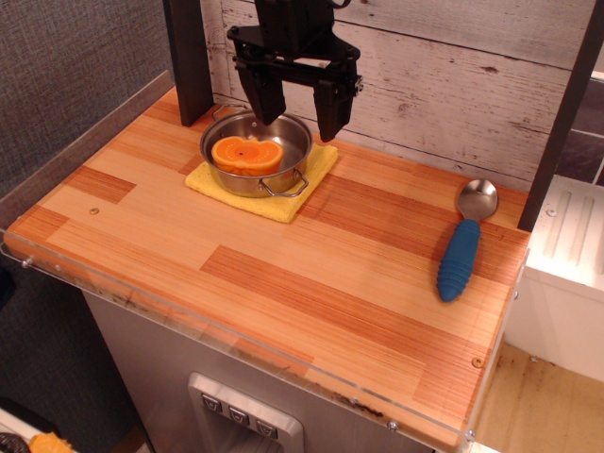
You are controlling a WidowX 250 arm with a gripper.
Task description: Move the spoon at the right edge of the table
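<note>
The spoon lies flat on the tabletop close to its right edge, silver bowl toward the back wall and thick ribbed blue handle pointing to the front. Nothing touches it.

The hand hangs well apart from the spoon, over the back left part of the tabletop, above the rear rim of the pot. Its 2 black fingers point down and are spread wide, with nothing between them.

The pot is a shiny steel pan with 2 loop handles, holding an orange slice cut face up. It sits on a yellow cloth whose corners stick out past the pot toward the front and right. A dark post stands at the back left corner, beside the pot.
</note>
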